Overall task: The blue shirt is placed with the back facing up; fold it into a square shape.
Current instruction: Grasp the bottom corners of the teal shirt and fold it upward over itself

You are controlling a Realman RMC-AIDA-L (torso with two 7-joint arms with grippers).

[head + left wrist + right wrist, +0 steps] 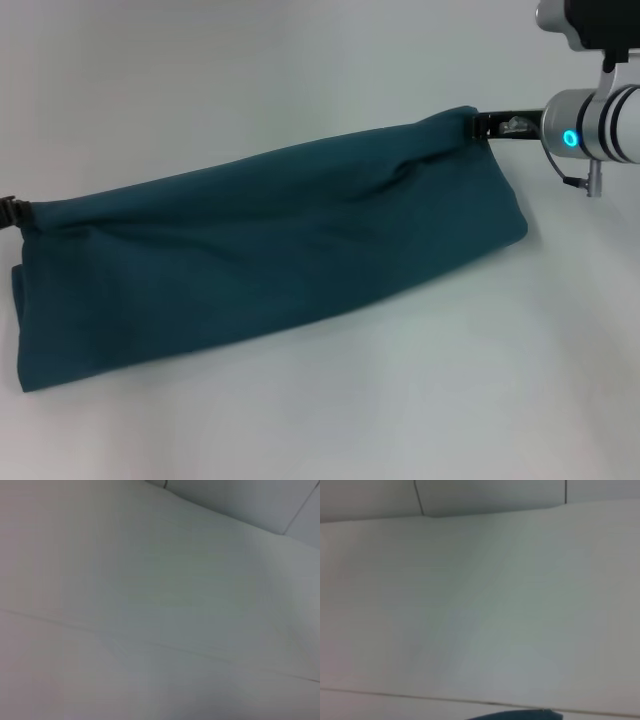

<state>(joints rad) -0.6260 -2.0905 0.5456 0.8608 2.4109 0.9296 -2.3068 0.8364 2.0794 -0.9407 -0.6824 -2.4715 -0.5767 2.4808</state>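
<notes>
Shirt (270, 255) stretches as a long folded band from the head view's lower left to its upper right over the white table (320, 420). Left gripper (12, 212) at the left edge and right gripper (482, 125) at upper right each have jaws clamped on a shirt corner.

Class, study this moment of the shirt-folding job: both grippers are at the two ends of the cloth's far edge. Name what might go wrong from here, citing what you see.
1. The right gripper grips only a small corner of the blue shirt; that corner may slip out.
2. The left gripper sits at the picture's edge, its hold barely visible, so a loose grip there could go unnoticed.
3. The shirt lies slanted and rumpled near the right end, so the fold may land crooked, not square.
</notes>
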